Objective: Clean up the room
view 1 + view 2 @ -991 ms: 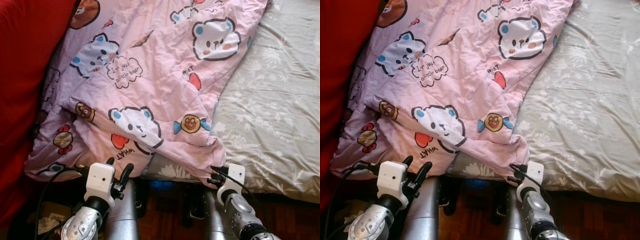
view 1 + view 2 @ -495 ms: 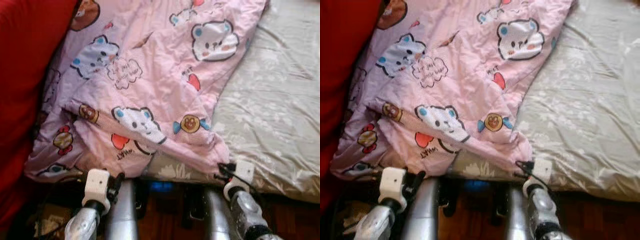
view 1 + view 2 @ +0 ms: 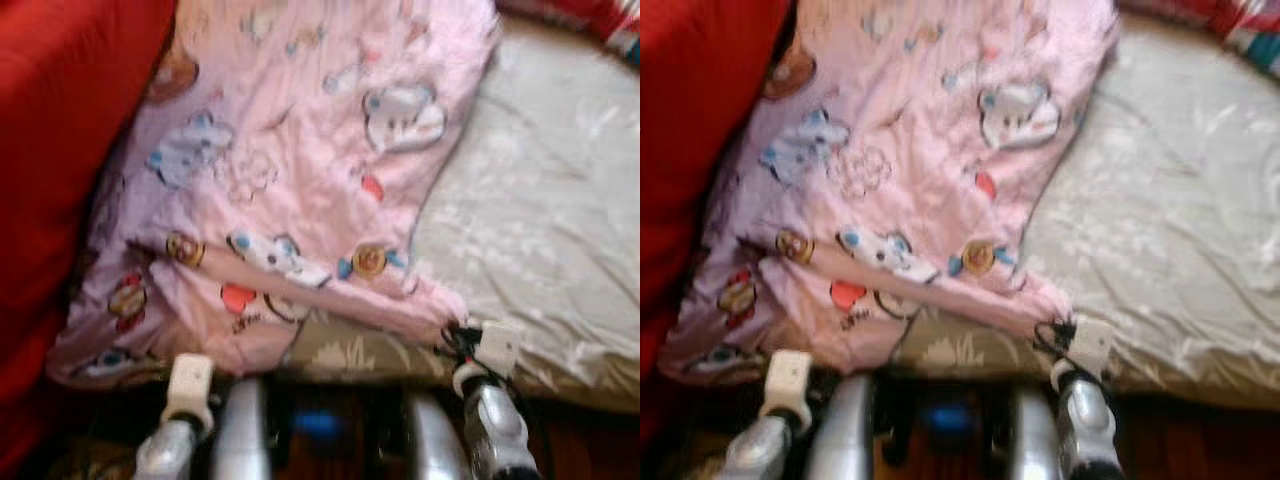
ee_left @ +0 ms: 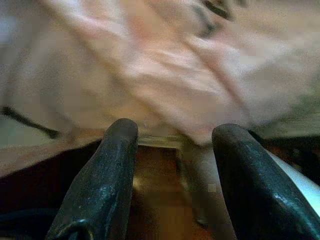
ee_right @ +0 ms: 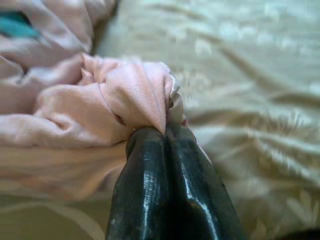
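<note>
A pink quilt printed with cartoon bears lies crumpled over the left part of a bed. Its near corner is bunched up and pinched between the black fingers of my right gripper, which is shut on it at the bed's front edge. My left gripper is open, its fingers spread just below the quilt's hanging front hem, holding nothing. The left wrist sits low by the bed's front left.
A grey floral sheet covers the right part of the bed. A red fabric mass rises along the left side. Dark wooden floor runs below the bed's front edge. A red and patterned item lies at the far right.
The camera has shifted and blurred, showing more of the bed's far end. My left arm has dropped lower and back from the quilt. The right gripper keeps hold of the quilt corner.
</note>
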Controlling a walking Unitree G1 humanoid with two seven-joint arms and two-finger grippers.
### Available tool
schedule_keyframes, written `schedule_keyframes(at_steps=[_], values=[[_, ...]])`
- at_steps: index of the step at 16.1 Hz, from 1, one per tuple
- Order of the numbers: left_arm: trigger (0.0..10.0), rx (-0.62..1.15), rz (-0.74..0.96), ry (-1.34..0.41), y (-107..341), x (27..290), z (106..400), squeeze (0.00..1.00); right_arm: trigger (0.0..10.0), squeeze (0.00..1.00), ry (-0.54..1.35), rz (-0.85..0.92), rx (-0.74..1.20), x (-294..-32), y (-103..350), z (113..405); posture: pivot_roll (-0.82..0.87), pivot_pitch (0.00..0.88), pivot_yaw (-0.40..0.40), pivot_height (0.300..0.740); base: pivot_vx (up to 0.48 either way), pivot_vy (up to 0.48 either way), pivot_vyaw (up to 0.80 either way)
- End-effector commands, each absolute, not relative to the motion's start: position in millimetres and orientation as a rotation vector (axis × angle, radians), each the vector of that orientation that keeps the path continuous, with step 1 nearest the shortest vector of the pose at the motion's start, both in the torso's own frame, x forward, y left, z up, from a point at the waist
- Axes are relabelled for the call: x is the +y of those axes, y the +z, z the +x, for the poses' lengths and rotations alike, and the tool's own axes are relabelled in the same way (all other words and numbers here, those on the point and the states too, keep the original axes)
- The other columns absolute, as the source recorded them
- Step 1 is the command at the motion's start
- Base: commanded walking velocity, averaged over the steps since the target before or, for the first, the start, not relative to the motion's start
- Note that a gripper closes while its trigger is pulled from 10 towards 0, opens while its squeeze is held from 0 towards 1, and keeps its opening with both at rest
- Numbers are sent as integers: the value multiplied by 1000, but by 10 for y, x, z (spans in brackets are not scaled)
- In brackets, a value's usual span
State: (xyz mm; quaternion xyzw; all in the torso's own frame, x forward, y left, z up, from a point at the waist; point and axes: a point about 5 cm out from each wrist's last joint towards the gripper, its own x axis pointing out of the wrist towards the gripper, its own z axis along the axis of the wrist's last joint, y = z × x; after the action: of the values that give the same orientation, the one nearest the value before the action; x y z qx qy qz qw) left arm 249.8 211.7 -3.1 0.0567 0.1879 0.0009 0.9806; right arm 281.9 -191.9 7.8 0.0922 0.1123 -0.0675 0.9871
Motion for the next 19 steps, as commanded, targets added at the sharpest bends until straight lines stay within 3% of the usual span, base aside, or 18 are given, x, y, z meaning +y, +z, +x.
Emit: schedule_keyframes(at_steps=[1,6,13,19], values=[[10000,423,100,40,-138,2191,2392,0,10000,0,-162,195,231,-1965,21,2734,68,166,3,637,0,0,0],[10000,332,76,34,-6,2137,2653,0,10000,0,-182,181,240,-2016,28,2748,67,132,1,655,0,0,0],[10000,419,80,39,-198,2108,2522,0,10000,0,-191,167,282,-2032,-26,2718,61,126,-11,740,0,0,0],[10000,481,88,40,-306,2123,2413,0,10000,0,-201,167,301,-2057,-64,2677,56,121,-10,740,0,0,0]])
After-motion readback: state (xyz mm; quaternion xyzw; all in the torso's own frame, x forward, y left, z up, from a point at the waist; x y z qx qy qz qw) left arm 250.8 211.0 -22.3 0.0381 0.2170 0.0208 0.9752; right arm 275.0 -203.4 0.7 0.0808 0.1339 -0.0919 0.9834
